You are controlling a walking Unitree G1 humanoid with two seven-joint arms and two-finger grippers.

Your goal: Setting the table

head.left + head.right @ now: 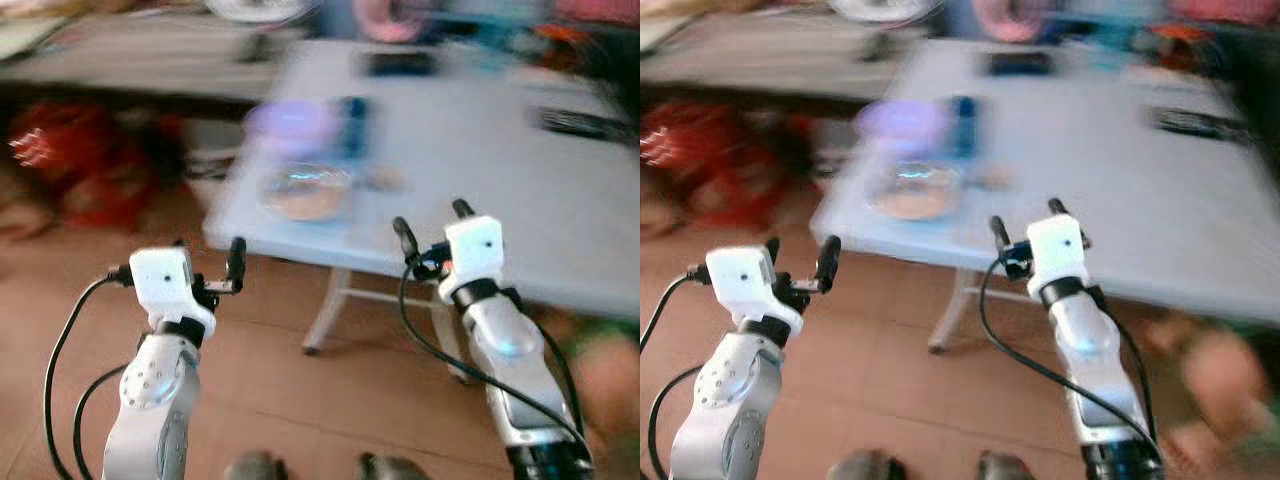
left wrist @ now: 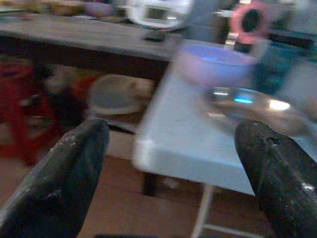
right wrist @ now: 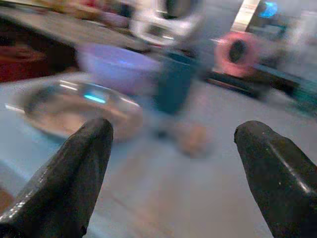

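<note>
A pale blue table (image 1: 500,190) stands ahead, blurred by camera motion. Near its left front corner sit a shiny metal plate (image 1: 305,192), a lilac bowl (image 1: 290,125) behind it and a dark teal cup (image 1: 352,125) beside the bowl. My left gripper (image 1: 207,255) is open and empty, held over the floor short of the table's corner. My right gripper (image 1: 430,222) is open and empty at the table's front edge, to the right of the plate. In the right wrist view the plate (image 3: 74,106) and bowl (image 3: 116,67) lie ahead to the left, and the cup (image 3: 173,87) ahead between the fingers.
A dark phone-like object (image 1: 400,63) and a remote (image 1: 580,123) lie farther back on the table. A long dark bench (image 1: 130,65) with clutter runs at the left, red items (image 1: 70,165) under it. Tiled floor (image 1: 280,380) lies below my arms. My feet (image 1: 320,468) show at the bottom.
</note>
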